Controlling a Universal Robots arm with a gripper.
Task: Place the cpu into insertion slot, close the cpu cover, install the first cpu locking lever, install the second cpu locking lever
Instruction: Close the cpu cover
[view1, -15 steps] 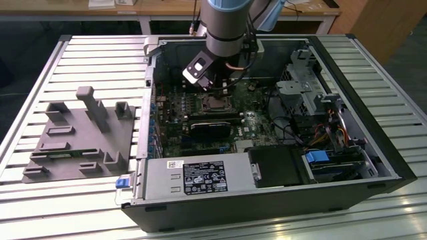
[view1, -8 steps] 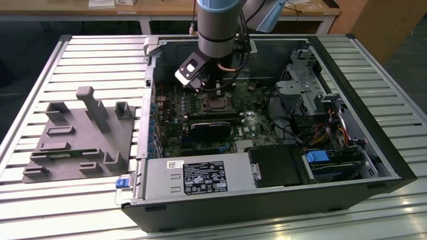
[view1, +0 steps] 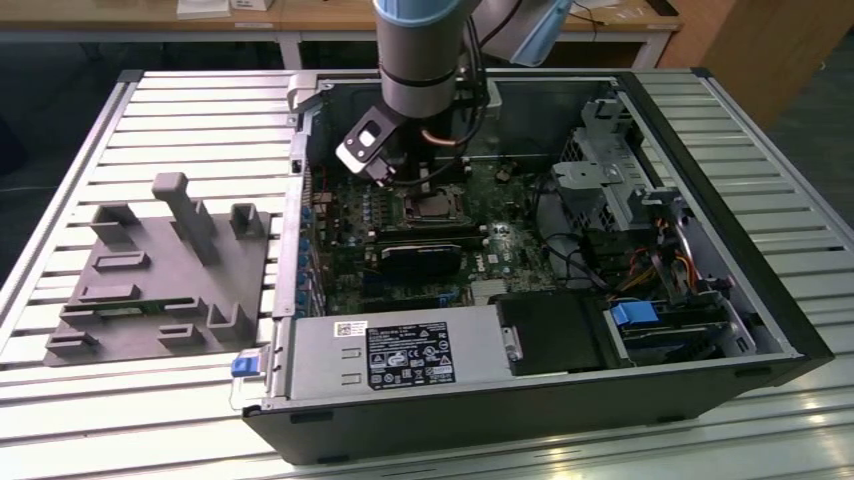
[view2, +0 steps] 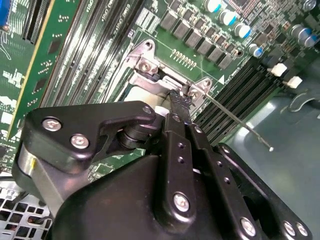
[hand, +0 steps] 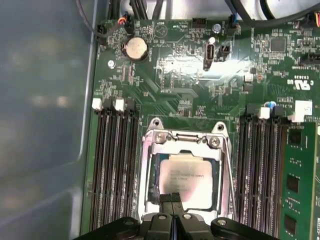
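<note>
In the first wrist view the cpu (hand: 187, 179) lies flat in the insertion slot (view1: 430, 207), its silver-grey top showing through the window of the cpu cover (hand: 182, 144). The cover lies down over the chip. My gripper (hand: 171, 197) is shut, with nothing seen between its black fingertips (view2: 180, 99). The tips sit at the edge of the cover, over one side of the chip. A thin metal locking lever (view2: 240, 122) sticks out free from the socket's corner, past the memory slots. In the exterior view the gripper (view1: 390, 172) hangs inside the case just above the motherboard.
Long black memory slots (hand: 115, 165) flank the socket on both sides, with a green memory card (hand: 300, 185) beside one bank. The case walls, drive cage (view1: 607, 170), cables and power supply (view1: 400, 355) crowd the board. A grey fixture (view1: 160, 270) stands on the table at the exterior view's left.
</note>
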